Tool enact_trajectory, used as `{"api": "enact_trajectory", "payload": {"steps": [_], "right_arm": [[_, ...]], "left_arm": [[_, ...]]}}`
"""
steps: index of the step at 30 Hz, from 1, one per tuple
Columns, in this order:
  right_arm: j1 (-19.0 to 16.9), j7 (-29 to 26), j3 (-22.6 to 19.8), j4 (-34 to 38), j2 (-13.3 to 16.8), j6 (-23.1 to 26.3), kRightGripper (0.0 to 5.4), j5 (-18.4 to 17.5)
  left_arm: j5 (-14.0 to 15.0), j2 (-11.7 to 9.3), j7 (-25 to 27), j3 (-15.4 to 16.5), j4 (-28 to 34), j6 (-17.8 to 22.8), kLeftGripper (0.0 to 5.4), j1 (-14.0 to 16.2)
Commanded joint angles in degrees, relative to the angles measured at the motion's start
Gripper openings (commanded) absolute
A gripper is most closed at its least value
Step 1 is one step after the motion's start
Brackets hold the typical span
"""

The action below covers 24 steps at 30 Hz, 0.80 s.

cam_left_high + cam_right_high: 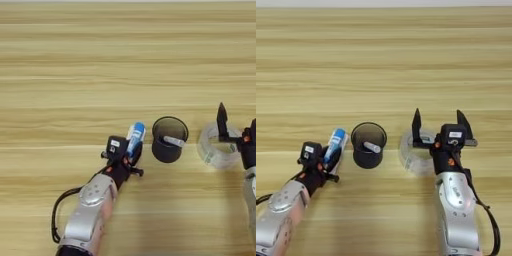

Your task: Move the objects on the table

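Wooden table [125, 60] seen from above, with all objects grouped around the middle of the view. The left gripper [131, 150] is pinching the lower end of a small blue tube [136, 138], which lies tilted with its cap pointing toward the far edge, just left of a black mesh cup [169, 139]. The cup stands upright at about the middle of the group; a white stick [372, 147] leans inside it, one end showing above the rim. Just right of the cup lies a clear tape roll [415, 154], flat on the wood. The right gripper [439, 125] hovers over the roll's right side with its two black fingers spread wide, one finger above the ring, gripping nothing. Judged from this layout, the stick is already stowed in the cup, the tube is in hand but not yet placed, and the tape roll is still on the table; most of the moving is left.
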<state>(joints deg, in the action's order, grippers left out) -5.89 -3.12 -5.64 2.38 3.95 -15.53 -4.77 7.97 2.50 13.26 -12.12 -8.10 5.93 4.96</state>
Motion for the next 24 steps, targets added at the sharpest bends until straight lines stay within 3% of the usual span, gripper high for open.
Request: {"api": "enact_trajectory", "payload": {"steps": [1,8,22,24], "right_arm": [[0.6,-0.1,0.1,0.1,-0.1,0.6,5.4,0.0],[0.8,0.0,0.1,-0.1,-0.2,0.6,5.4,0.1],[1.0,0.0,0.1,-0.4,-0.2,0.5,5.4,0.0],[1.0,-0.1,0.1,-0.4,-0.2,0.5,5.4,0.0]], "left_arm": [[0.1,4.0,0.1,-2.7,-2.3,0.8,1.35,0.7],[0.3,3.8,-0.2,-4.9,-4.2,0.7,1.35,-0.1],[-0.7,3.4,-2.0,-5.2,-7.4,0.6,1.35,-1.5],[-0.9,3.3,-2.5,-5.1,-7.5,0.7,1.72,-1.6]]}}
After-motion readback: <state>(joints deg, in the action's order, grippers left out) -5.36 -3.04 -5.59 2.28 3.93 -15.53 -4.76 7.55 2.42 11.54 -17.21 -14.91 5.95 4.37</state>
